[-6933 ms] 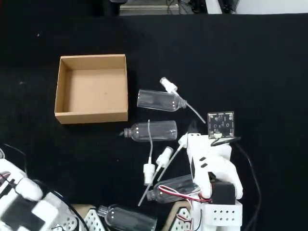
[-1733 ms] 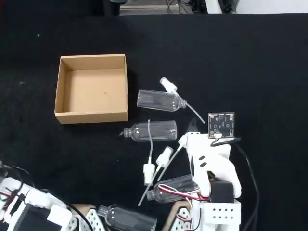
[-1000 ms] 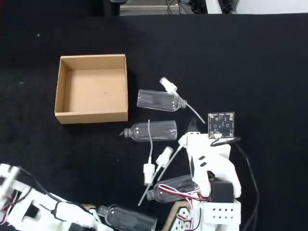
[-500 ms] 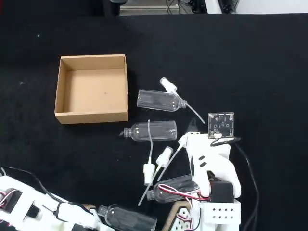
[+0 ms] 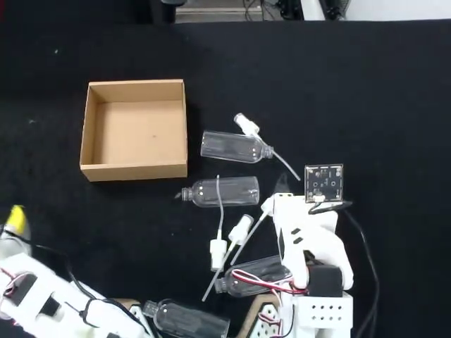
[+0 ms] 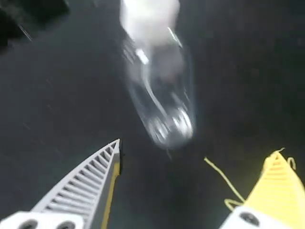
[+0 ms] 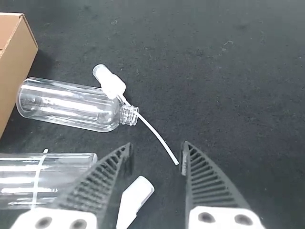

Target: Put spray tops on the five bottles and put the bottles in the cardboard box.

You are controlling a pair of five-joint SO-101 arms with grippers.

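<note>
Centrally, bottles (image 5: 227,146) and loose spray tops (image 5: 241,227) lie jumbled, cardboard box (image 5: 134,171) upper left, left gripper (image 6: 196,148) and right gripper (image 7: 157,145) both splayed.

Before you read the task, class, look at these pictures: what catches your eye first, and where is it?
The open cardboard box stands out, tan against the black table, at the left of the high view. Right of it, clear bottles lie on their sides with loose white spray tops scattered among them. The right pincer hangs open beside one top's thin tube.
</note>
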